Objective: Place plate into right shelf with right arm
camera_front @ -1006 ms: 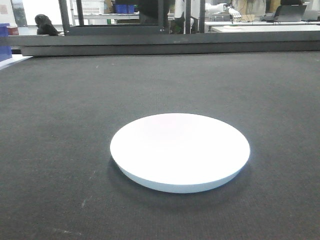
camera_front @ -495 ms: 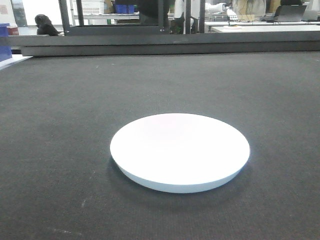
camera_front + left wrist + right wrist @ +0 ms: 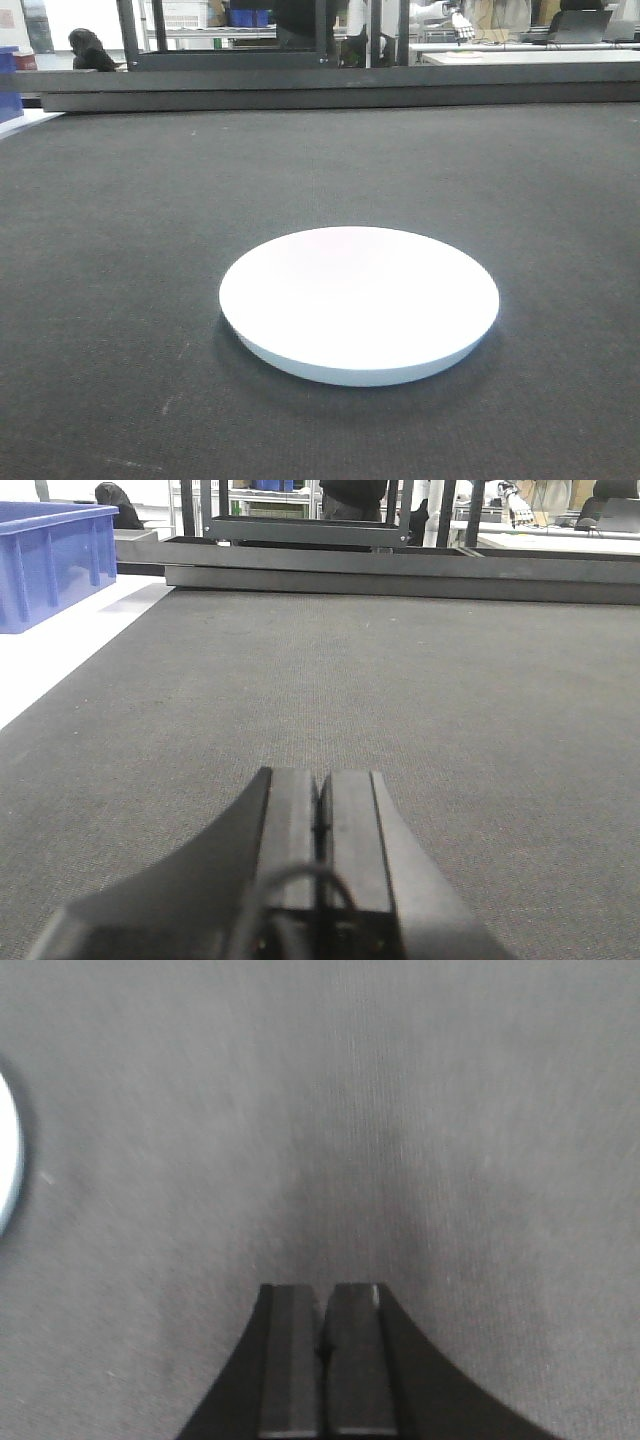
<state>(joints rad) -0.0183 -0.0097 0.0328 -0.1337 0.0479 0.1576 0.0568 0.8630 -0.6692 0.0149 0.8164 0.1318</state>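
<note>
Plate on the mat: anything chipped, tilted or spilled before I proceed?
Nothing stands out. The plain white round glossy plate lies flat and empty on the dark woven table surface, rim unbroken where visible. The right gripper is shut, apart from it.

Nothing can be read in any view: no words, labels, brand marks or numbers. The plate (image 3: 358,300) is plain white, and the walls of the blue bin (image 3: 50,560) bear no lettering. A small pale panel (image 3: 8,18) in the far-left background may carry print, but it is too small and blurred to read.
</note>
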